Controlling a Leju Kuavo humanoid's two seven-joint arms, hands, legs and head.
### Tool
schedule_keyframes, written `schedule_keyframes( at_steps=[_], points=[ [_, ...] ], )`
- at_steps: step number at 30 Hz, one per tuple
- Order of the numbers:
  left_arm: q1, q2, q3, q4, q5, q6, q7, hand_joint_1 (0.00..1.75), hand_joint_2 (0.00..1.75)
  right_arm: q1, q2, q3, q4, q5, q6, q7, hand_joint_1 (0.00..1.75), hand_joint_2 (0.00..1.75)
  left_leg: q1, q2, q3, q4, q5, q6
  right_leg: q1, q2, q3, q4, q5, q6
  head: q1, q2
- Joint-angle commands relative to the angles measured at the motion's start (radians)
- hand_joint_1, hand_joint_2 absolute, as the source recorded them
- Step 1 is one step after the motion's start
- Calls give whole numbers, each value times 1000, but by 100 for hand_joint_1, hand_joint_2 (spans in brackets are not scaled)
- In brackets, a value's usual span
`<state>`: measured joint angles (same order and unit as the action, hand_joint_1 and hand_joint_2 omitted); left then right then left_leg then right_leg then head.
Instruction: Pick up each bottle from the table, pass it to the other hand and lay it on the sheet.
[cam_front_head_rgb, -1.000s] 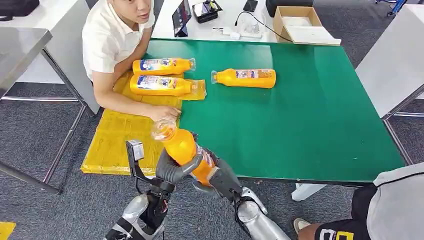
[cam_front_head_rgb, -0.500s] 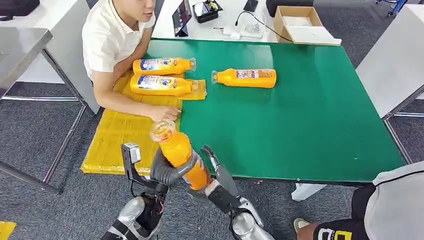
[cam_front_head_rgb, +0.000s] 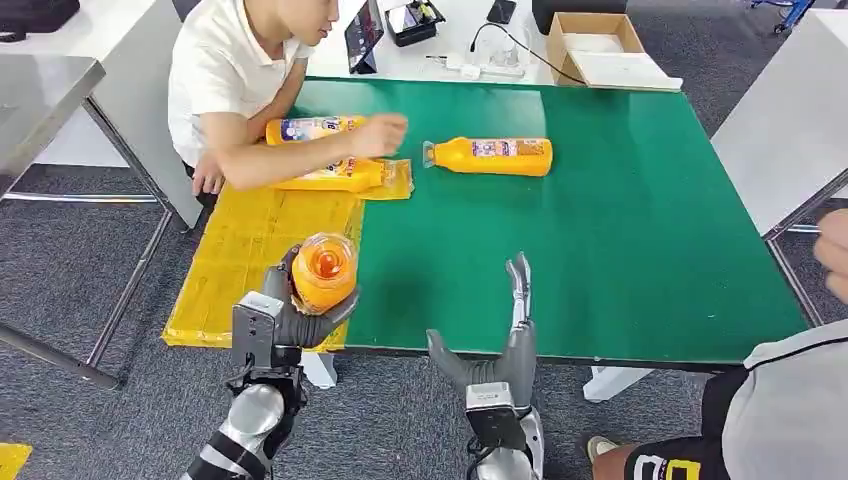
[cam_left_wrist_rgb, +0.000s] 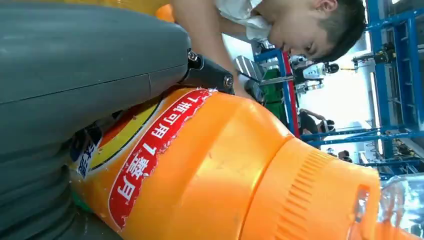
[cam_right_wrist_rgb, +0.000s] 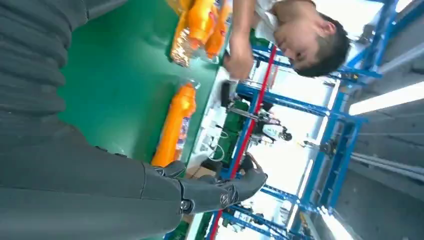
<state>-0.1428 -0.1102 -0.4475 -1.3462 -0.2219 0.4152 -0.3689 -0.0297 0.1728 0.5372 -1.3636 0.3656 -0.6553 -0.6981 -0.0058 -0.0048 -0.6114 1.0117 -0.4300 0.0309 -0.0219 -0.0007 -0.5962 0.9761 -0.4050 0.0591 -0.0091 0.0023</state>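
Since a second ago the right hand (cam_front_head_rgb: 497, 345) has let go of the bottle (cam_front_head_rgb: 323, 270) and drawn back to the near edge of the green surface (cam_front_head_rgb: 620, 230), fingers spread and holding nothing. Now the left hand (cam_front_head_rgb: 290, 315) alone grips the bottle, which points its clear cap up at the camera, above the near end of the yellow sheet (cam_front_head_rgb: 240, 260). Meanwhile the person (cam_front_head_rgb: 225, 75) has lifted an arm off the sheet and reaches a hand (cam_front_head_rgb: 385, 135) over the two bottles (cam_front_head_rgb: 330, 150) lying at the sheet's far end. One more bottle (cam_front_head_rgb: 490, 156) lies on its side on the green surface, apart from the sheet.
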Motion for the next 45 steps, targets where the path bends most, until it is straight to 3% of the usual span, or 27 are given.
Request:
schedule_keyframes(
  at_steps=[1,6,10,13,19,30,37,42,43,44,45],
  points=[
    [-121,30,29,130,-328,227,51,175,175,37,28,-137,-230,21,-43,0,0,175,1,-1,1,1,-1,-2,1,-2,2,2,-2,-3,0,0],
    [-251,-8,45,475,-621,283,144,175,175,5,41,-98,-165,39,-43,0,0,175,1,-2,3,-1,0,-2,1,-3,4,-1,-1,-2,0,0],
    [-301,-22,58,627,-768,283,196,175,175,-20,32,-45,-125,0,-43,0,0,175,3,0,7,-1,-1,-3,3,-1,8,-2,-1,-5,1,0],
    [-390,-14,7,812,-947,255,339,175,175,-51,31,0,-76,-28,-43,0,0,175,2,1,6,-1,-1,-2,2,1,6,-1,-1,-3,0,0],
    [-459,-57,27,985,-950,56,378,175,175,-92,27,8,16,-60,-43,0,0,175,2,1,6,-1,-1,-3,3,0,7,-1,-1,-3,0,0],
    [-459,-57,27,985,-950,56,378,175,175,-92,27,8,16,-60,-43,0,0,175,1,1,3,-1,0,-2,1,1,3,-1,0,-2,0,0],
    [-459,-57,27,985,-950,56,378,175,175,-92,27,8,16,-60,-43,0,0,175,3,2,9,-1,-1,-4,3,1,9,-1,-1,-5,0,0],
    [-481,-61,89,1019,-889,-60,420,175,175,-110,25,40,59,-83,-43,0,0,175,2,2,6,0,0,-3,2,2,7,0,0,-3,0,0],
    [-486,-64,107,1025,-867,-81,417,162,175,-110,25,42,62,-85,-43,0,0,175,1,1,6,-1,0,-2,1,2,6,0,0,-2,0,0],
    [-492,-67,120,1030,-850,-110,406,5,175,-113,25,46,67,-89,-43,0,0,175,2,2,8,-1,-1,-3,2,2,8,-1,0,-3,0,0],
    [-495,-68,132,1031,-832,-138,391,0,175,-115,24,49,71,-93,-43,0,0,175,1,2,6,-1,0,-2,1,2,7,0,0,-2,0,0]
  ],
)
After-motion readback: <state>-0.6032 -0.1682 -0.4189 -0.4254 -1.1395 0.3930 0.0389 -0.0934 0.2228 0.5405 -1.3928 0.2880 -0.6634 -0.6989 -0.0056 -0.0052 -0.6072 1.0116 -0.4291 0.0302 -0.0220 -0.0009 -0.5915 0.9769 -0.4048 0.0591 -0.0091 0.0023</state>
